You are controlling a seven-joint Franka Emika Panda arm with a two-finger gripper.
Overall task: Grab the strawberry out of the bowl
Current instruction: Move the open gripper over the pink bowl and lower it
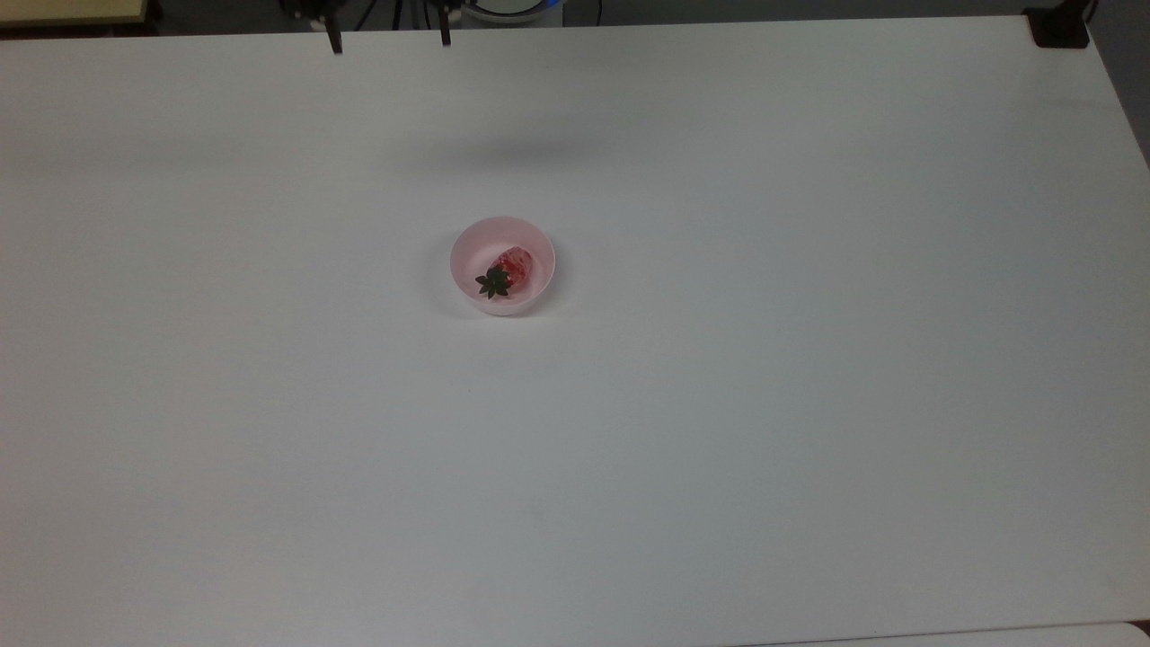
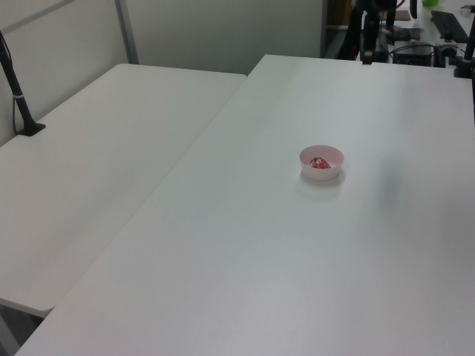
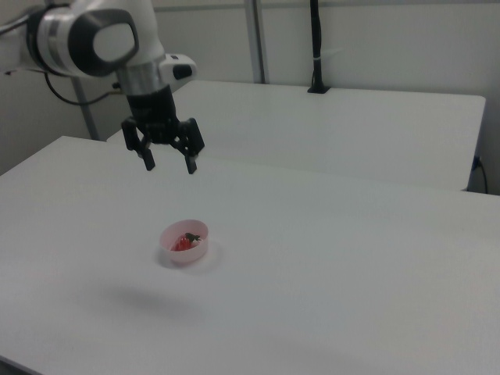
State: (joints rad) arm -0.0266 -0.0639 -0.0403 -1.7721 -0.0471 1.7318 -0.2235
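A pale pink bowl (image 1: pixel 502 236) stands near the middle of the white table (image 1: pixel 719 404). Inside it lies the red strawberry (image 1: pixel 513 265), its dark green cap turned toward the top view's lower left. The same bowl (image 2: pixel 321 157) (image 3: pixel 184 234) and strawberry (image 2: pixel 320 163) (image 3: pixel 184 242) appear in the left and right views. My gripper (image 3: pixel 169 164) hangs open, well above the table and up-left of the bowl in the right view. Its two dark fingertips (image 1: pixel 334 43) poke in at the top view's upper edge, far from the bowl. Nothing is between the fingers.
A second white table (image 2: pixel 89 163) adjoins at the left view's left, with a black post (image 2: pixel 18 96) clamped on it. A black clamp (image 1: pixel 1058 27) sits at the table's far corner in the top view. Equipment stands beyond the table's far end (image 2: pixel 415 30).
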